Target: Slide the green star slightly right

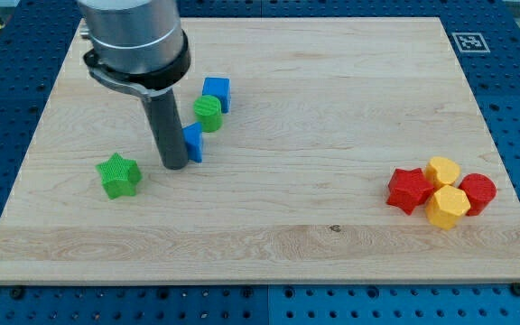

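One push is all we need. Our tip (175, 166), a bare rod with no fingers and holding nothing, sits just right of the green star (119, 175) near the surface's (287, 235) left edge. We judge it should circle to the star's left, then nudge gently rightward, stopping short of the blue block (193, 142).

My tip (175, 166) rests on the surface (314, 208), just at three o'clock of the green star (119, 175); a blue block (193, 142) touches the rod's right.
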Controlling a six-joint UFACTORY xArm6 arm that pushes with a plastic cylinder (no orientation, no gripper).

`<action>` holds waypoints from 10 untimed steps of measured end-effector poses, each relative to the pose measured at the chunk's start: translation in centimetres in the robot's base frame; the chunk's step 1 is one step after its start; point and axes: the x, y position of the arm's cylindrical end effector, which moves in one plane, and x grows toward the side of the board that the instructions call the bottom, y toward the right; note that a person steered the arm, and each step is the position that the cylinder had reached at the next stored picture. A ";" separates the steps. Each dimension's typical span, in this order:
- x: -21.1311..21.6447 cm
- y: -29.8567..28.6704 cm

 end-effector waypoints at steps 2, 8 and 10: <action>-0.8 1.0; 1.8 -9.1; 6.2 -6.7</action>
